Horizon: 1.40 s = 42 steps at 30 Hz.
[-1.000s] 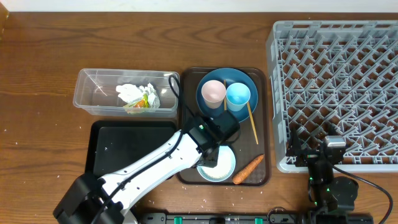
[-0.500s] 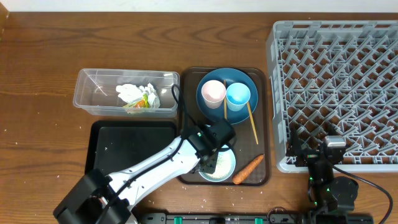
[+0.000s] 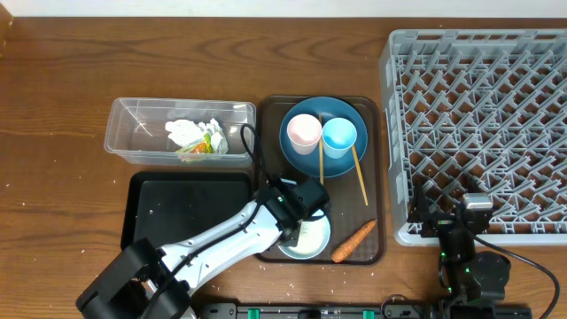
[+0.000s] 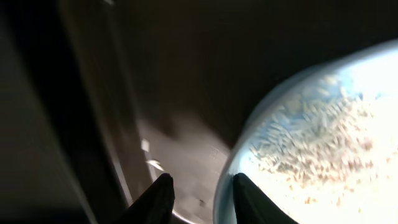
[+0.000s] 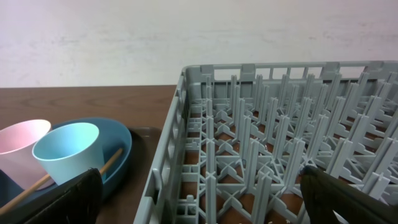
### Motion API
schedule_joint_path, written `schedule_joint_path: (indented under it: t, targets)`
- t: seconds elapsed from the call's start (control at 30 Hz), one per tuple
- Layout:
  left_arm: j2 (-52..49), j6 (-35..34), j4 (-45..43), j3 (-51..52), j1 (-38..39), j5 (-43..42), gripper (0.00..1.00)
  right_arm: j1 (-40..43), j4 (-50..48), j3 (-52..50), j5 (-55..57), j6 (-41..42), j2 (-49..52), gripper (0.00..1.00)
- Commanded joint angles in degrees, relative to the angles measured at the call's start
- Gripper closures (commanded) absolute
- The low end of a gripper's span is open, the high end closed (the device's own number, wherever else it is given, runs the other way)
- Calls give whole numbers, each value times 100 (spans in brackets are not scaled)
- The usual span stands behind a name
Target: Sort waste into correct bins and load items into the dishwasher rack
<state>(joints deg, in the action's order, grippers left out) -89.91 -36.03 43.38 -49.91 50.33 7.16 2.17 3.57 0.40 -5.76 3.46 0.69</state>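
Crumpled white paper [image 3: 190, 133] with its green-yellow wrapper [image 3: 207, 146] lies in the clear tub [image 3: 124, 133] at the left of the worktop [image 3: 62, 80]. Just in front of the tub sits the black tray [image 3: 177, 208]. The left arm [image 3: 213, 241] reaches across that tray's near right corner to the brown serving tray [image 3: 263, 168].

There the left jaws stand parted astride the left rim of the white bowl [image 3: 312, 241]. In the wrist view the outer finger [image 4: 157, 200] is over the brown tray and the inner finger [image 4: 247, 200] is over the bowl's inside, with a gap showing between the outer finger and the rim. White rice grains [image 4: 311, 140] are scattered over the bowl's floor.

Behind the bowl, on the same serving tray, the blue plate [image 3: 335, 107] carries the pink cup [image 3: 304, 130] and the light-blue cup [image 3: 338, 136], upright and side by side. One chopstick [image 3: 321, 161] runs off the plate from between the cups, and the second chopstick [image 3: 360, 180] lies to its right. The orange carrot [image 3: 353, 241] lies in the tray's near right corner, just beside the bowl.

Right of the tray stands the grey dishwasher rack [image 3: 478, 106]. The right arm [image 3: 468, 257] sits at the rack's near edge. The right jaws are spread wide, their fingers [image 5: 68, 202] at the two bottom corners of the wrist view.
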Motion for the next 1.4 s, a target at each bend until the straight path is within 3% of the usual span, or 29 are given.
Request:
schedule_joint_path:
  t: [0.0, 0.33, 0.47, 0.6, 0.77, 0.87, 1.07, 1.37]
  targets:
    - [-31, -24, 15, -57, -28, 918, 67, 22, 11, -9, -4, 13, -26, 1]
    - [-31, 68, -44, -332, -28, 1801, 66, 22, 11, -9, -7, 13, -26, 1]
    - [-11, 85, 203, -662, -28, 1759, 65, 22, 13, -9, -4, 13, -26, 1]
    - [109, 85, 697, -1137, -28, 1235, 65, 22, 13, -9, -7, 13, -26, 1]
    - [337, 85, 643, -1322, -9, -616, 66, 22, 13, -9, -4, 13, -26, 1]
    - [343, 85, 629, -1316, 105, -1152, 66, 22, 13, -9, -7, 13, -26, 1]
    - [343, 83, 505, -1198, 597, -1115, 65, 22, 13, -9, -7, 13, -26, 1]
    - [280, 83, 361, -953, 1078, -378, 65, 22, 11, -9, -7, 13, -26, 1]
